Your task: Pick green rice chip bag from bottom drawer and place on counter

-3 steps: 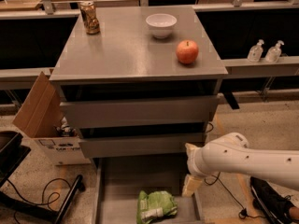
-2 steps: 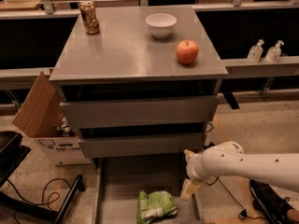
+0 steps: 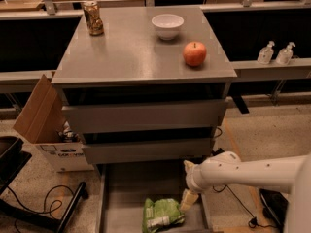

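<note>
- Speckled floor (image 3: pixel 272 130) and dark side ledges surround a grey drawer cabinet, whose flat top is the worktop (image 3: pixel 131 52).
- Hidden or cut off: the bottom drawer (image 3: pixel 129 183) stands pulled out, and its front end runs off the lower edge of the view. The white robot arm (image 3: pixel 257 171) enters from the right with its base out of sight. A dark object at lower left is only partly seen and hard to make out.
- Counts on the worktop — one can (image 3: pixel 92 18), one white bowl (image 3: pixel 167 25), one red apple (image 3: pixel 194 54), all well apart.
- Counts elsewhere: two shut drawers (image 3: pixel 146 115) above the bottom drawer, two pump bottles (image 3: pixel 266 52) on the right ledge, and one open cardboard box (image 3: pixel 41 113) left of the cabinet.
- One green rice chip bag (image 3: pixel 162 215) lies on the floor of the bottom drawer, right of its middle, with the white label patch facing up.
- End effector (image 3: pixel 186 204) — above the bottom drawer, pointing down, just beside the bag's upper right corner. Whether it touches the bag cannot be told, but it is fully open.
</note>
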